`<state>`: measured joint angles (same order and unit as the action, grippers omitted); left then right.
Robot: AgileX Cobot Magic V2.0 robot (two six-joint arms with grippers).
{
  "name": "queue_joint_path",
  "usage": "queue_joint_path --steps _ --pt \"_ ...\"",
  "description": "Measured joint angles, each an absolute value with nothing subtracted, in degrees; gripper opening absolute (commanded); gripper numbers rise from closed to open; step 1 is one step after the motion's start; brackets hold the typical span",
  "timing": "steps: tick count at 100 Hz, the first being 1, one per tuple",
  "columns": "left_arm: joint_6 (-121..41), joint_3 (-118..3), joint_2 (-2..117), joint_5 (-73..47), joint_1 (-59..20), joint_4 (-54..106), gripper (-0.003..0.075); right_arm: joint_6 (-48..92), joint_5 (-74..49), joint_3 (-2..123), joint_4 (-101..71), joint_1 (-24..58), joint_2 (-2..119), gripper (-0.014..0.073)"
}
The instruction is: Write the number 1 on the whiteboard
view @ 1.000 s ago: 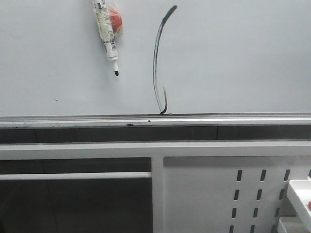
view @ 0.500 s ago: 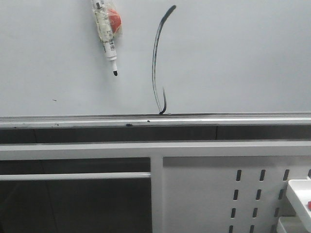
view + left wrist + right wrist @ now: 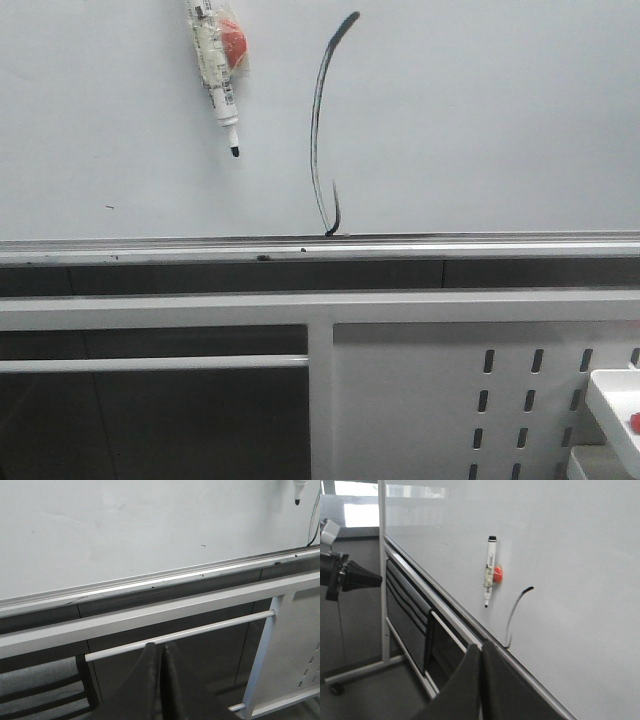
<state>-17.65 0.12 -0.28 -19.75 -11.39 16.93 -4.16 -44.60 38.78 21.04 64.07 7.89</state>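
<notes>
The whiteboard (image 3: pixel 480 120) fills the upper front view, with a silver rail (image 3: pixel 450 248) along its lower edge. The number 1 (image 3: pixel 318 130) is a tall thin curved black stroke with a small hook just above the rail; it also shows in the right wrist view (image 3: pixel 512 615). A white marker (image 3: pixel 215 70) with a black tip hangs tip-down on the board beside a red holder (image 3: pixel 233 40), left of the stroke. My left gripper (image 3: pixel 161 645) is shut and empty, below the rail. My right gripper (image 3: pixel 481 645) is shut and empty, back from the board. Neither gripper shows in the front view.
A white frame bar (image 3: pixel 320 308) and a white perforated metal panel (image 3: pixel 450 400) stand under the board. A white tray corner (image 3: pixel 612 400) with something red sits at the lower right. A thin white rod (image 3: pixel 180 634) crosses just beyond my left fingertips. A dark arm part (image 3: pixel 350 577) shows at the far left.
The board, stroke and marker have shifted slightly left in the front view. Nothing was taken hold of or let go.
</notes>
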Motion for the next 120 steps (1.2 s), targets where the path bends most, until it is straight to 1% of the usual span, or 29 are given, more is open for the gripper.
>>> queue_joint_path --steps 10,26,36,60,79,85,97,120 --pt "-17.7 0.1 -0.3 -19.8 -11.4 16.9 -0.0020 -4.2 -48.2 38.0 26.1 62.6 7.9 -0.0071" --pt "-17.7 0.1 -0.3 -19.8 -11.4 16.9 -0.0020 -8.0 -46.4 32.4 27.2 54.3 7.9 -0.0071" --pt "-17.7 0.1 -0.3 -19.8 -11.4 16.9 -0.0020 -11.8 -40.5 26.8 27.2 48.2 7.9 -0.0071" --pt "-17.7 0.1 -0.3 -19.8 -11.4 16.9 -0.0020 -16.2 -19.7 11.2 21.3 33.3 7.9 -0.0071" --pt "-17.7 0.1 -0.3 -19.8 -11.4 16.9 -0.0020 -16.7 -11.3 2.6 18.1 21.6 7.9 -0.0071" --pt "-17.7 0.1 -0.3 -19.8 -11.4 16.9 -0.0020 -16.7 -10.5 1.1 17.8 18.7 7.9 -0.0071" --pt "-17.7 0.1 -0.3 -19.8 -11.4 16.9 -0.0020 -16.7 -10.4 -0.5 16.6 15.5 6.7 -0.0071" --pt "-17.7 0.1 -0.3 -19.8 -11.4 16.9 -0.0020 -16.7 -18.8 -0.5 15.3 14.9 0.1 -0.0071"
